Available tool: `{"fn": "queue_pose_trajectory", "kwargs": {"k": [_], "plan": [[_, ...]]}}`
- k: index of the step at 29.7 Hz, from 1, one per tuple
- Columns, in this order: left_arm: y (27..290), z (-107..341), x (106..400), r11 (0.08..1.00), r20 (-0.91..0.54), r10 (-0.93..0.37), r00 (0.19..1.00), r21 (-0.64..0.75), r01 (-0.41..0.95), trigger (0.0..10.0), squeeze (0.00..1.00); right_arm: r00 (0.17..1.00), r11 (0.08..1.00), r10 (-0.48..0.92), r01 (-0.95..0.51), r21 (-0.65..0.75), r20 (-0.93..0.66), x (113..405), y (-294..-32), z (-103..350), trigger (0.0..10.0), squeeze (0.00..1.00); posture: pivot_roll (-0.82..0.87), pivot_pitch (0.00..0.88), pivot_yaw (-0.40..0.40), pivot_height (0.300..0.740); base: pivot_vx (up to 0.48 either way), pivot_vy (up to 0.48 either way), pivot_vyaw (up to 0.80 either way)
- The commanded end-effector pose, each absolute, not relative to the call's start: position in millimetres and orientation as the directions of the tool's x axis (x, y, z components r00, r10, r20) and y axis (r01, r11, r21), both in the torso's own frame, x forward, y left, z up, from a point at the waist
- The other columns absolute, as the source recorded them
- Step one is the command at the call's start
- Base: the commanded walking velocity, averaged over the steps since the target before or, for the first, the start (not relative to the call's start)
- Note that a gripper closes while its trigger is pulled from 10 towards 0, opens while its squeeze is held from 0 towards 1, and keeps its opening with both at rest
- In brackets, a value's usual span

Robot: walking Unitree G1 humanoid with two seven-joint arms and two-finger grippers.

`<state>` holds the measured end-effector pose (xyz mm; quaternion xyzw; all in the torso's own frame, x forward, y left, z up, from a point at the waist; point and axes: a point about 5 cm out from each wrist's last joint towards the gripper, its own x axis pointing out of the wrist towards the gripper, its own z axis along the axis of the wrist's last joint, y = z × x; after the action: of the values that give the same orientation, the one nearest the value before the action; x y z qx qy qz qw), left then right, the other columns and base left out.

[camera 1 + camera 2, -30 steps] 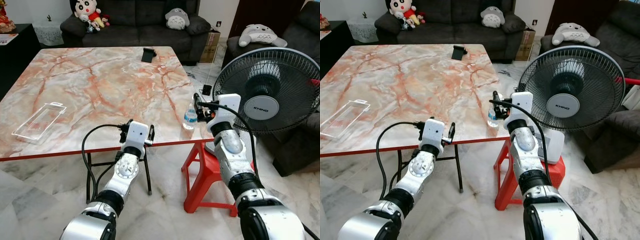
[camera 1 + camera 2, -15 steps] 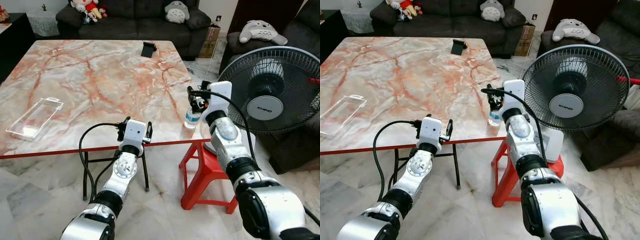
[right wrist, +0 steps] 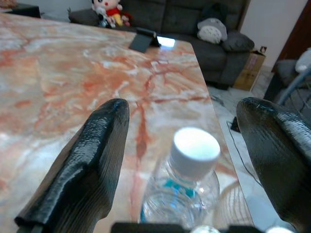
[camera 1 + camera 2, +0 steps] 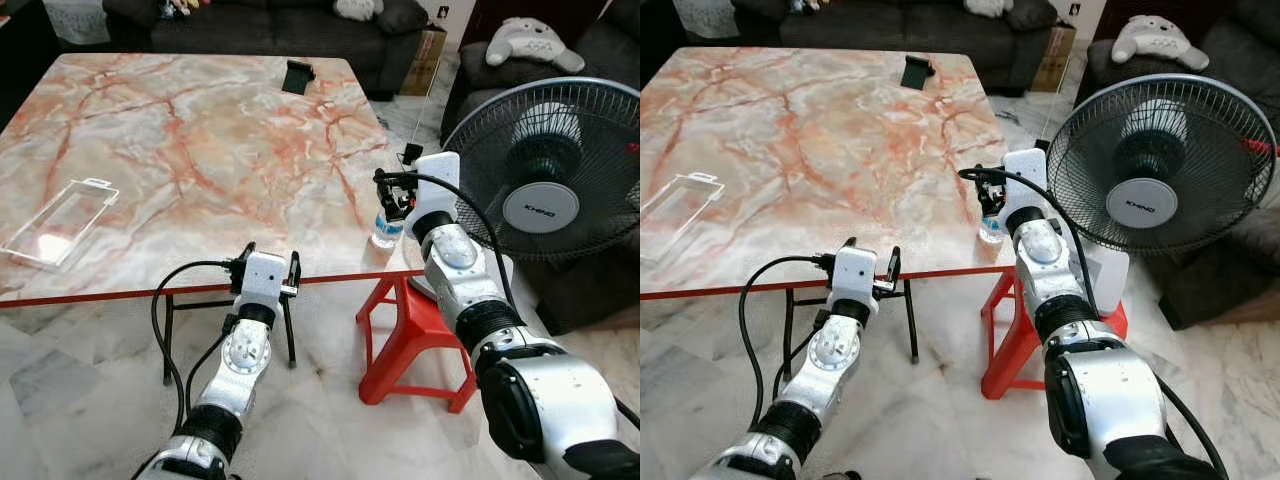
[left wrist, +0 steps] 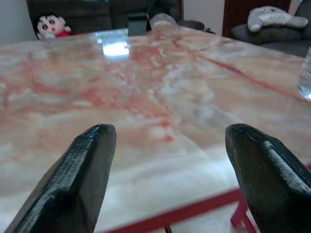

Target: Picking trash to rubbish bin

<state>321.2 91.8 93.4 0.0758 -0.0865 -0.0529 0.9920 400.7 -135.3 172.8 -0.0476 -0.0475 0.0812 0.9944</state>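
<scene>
- The water bottle (image 3: 182,184) is small and clear, with a white cap and a blue band on its label; it stands upright on the marble table (image 4: 180,140), right of centre in the left eye view.
- It sits close to the table's near right corner, just inside the red front edge and the right-hand edge.
- The right gripper (image 4: 392,203) is at the bottle's top, its fingers (image 3: 92,165) spread wide to either side of the cap and not touching it.
- The left gripper (image 4: 268,265) hovers at the red front edge, lower centre of the left eye view, its fingers (image 5: 77,174) spread wide with bare marble between them.
- A red stool (image 4: 415,335) stands on the floor just below the bottle's corner, and a standing fan (image 4: 545,195) fills the right side, near the right arm.
- A clear plastic tray (image 4: 55,220) lies near the table's left edge; a dark phone stand (image 4: 298,76) sits at the far edge.
- Between them the tabletop is bare marble.
</scene>
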Motion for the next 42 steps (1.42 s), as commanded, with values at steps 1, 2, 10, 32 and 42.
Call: {"fn": "queue_pose_trajectory", "kwargs": {"k": [1, 2, 10, 32, 42], "plan": [[87.9, 96.6, 320.7, 0.981, 0.17, -0.132, 0.977, 0.163, 0.104, 10.0, 0.0, 0.984, 0.983, 0.154, -0.143, -0.114, 0.093, 403.3, -139.8, 179.2, 10.0, 0.0, -0.03, 0.133, -0.114, 0.74, 0.0, 0.0, 0.0], [87.1, 96.5, 318.2, 0.981, 0.17, -0.132, 0.976, 0.162, 0.105, 10.0, 0.0, 0.984, 0.983, 0.154, -0.143, -0.115, 0.092, 403.6, -139.4, 179.7, 10.0, 0.0, -0.01, 0.138, -0.119, 0.74, 0.0, 0.0, 0.0], [86.1, 95.4, 305.8, 0.982, 0.165, -0.134, 0.977, 0.156, 0.108, 10.0, 0.0, 0.983, 0.982, 0.16, -0.151, -0.11, 0.087, 405.5, -133.4, 182.9, 10.0, 0.0, 0.01, 0.158, -0.123, 0.74, 0.0, 0.0, 0.0], [88.5, 111.9, 305.6, 0.985, 0.178, -0.113, 0.977, 0.152, 0.086, 10.0, 0.0, 0.979, 0.985, 0.166, -0.158, -0.071, 0.121, 408.5, -129.8, 194.2, 10.0, 0.0, 0.01, 0.199, -0.124, 0.74, 0.152, 0.0, 0.0], [84.3, 113.3, 302.9, 0.983, 0.176, -0.136, 0.975, 0.149, 0.11, 10.0, 0.0, 0.976, 0.985, 0.169, -0.162, -0.064, 0.135, 409.2, -129.9, 197.9, 0.0, 0.0, 0.0, 0.204, -0.128, 0.74, 0.0, 0.0, 0.0]]}}
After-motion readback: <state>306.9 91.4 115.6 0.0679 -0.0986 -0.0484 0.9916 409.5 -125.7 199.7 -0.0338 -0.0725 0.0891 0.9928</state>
